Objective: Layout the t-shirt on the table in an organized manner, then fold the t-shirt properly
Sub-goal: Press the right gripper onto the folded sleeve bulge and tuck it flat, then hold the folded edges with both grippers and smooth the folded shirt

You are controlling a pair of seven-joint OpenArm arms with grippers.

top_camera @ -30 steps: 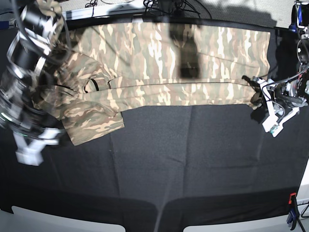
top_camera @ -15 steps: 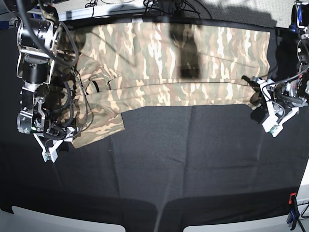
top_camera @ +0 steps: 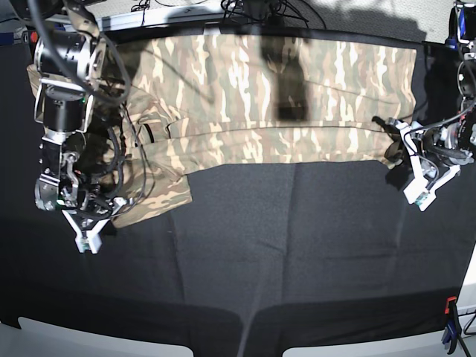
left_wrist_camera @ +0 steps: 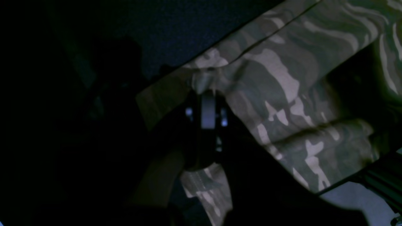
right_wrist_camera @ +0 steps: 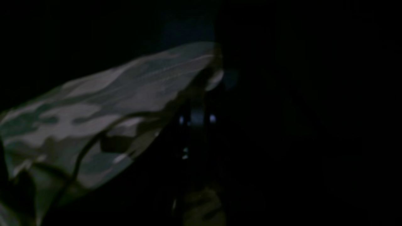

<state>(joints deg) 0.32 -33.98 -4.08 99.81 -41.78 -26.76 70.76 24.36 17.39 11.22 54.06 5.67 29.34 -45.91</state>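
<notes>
The camouflage t-shirt [top_camera: 245, 97] lies spread along the far part of the black table [top_camera: 297, 245], its near half doubled over and one sleeve [top_camera: 152, 190] sticking out at the left. My left gripper [top_camera: 393, 152] is shut on the shirt's right-hand near corner. In the left wrist view its dark fingers [left_wrist_camera: 207, 110] pinch a fold of the t-shirt [left_wrist_camera: 282, 94]. My right gripper [top_camera: 110, 214] sits low at the sleeve's outer corner. In the right wrist view the t-shirt [right_wrist_camera: 110, 103] runs up to the shut right gripper [right_wrist_camera: 209, 80], which pinches its edge.
Cables [top_camera: 253, 9] lie along the back edge behind the shirt. A red and blue clamp [top_camera: 449, 327] holds the black cloth at the front right corner. Pale strips of bare tabletop [top_camera: 97, 338] show at the front edge.
My right arm came down from the upper left to the sleeve's outer corner and its jaws closed there. The left arm and the shirt's body have not moved.
</notes>
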